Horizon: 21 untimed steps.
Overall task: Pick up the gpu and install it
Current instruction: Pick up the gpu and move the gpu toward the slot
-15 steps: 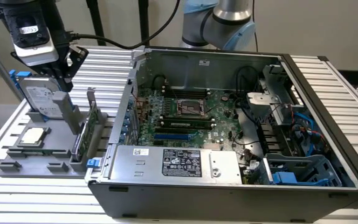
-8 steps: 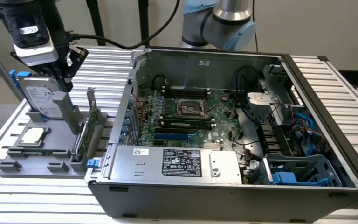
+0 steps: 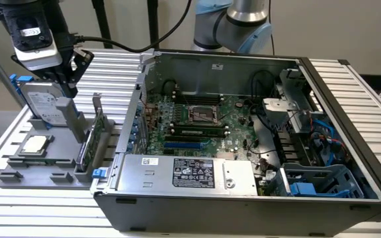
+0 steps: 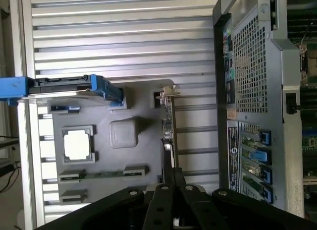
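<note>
Taking the exterior view as a clock face, the open computer case fills the centre round to 3 o'clock. Its power supply lies nearest, and the motherboard sits behind that with a blue expansion slot.

At 9 o'clock, just beside the case wall, is the grey parts tray. A processor lies flat in it. The gpu stands on edge in its slot at the tray's 3 o'clock side, bracket end up, and nothing is touching it.

Farther back, a hard drive in a blue frame stands upright. The gripper hangs at 10 o'clock, above the drive and apart from the card. In the wrist view its jaws look drawn together on nothing, in line with the card's thin edge.

I judge that jaws this narrow would strike the card's top edge rather than straddle it. That could knock the card askew in its slot. The drive is close by and could be clipped. A thin card held off-centre may swing, and its bracket could catch on the case wall.
</note>
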Each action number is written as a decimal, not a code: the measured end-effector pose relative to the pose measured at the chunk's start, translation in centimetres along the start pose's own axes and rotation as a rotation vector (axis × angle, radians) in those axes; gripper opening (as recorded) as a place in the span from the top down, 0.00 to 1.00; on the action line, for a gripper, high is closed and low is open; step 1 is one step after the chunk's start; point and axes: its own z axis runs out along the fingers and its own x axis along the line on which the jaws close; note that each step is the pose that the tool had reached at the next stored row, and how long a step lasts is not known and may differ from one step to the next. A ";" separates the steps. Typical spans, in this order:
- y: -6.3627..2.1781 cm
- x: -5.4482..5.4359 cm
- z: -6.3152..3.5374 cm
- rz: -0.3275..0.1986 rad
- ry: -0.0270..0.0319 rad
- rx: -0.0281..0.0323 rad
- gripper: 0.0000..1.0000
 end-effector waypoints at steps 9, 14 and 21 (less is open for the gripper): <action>-0.03 0.0 0.16 0.000 -0.0001 0.0004 0.00; -0.08 0.0 1.05 0.000 0.0001 0.0007 0.00; -0.37 0.0 2.32 0.000 0.0001 0.0006 0.00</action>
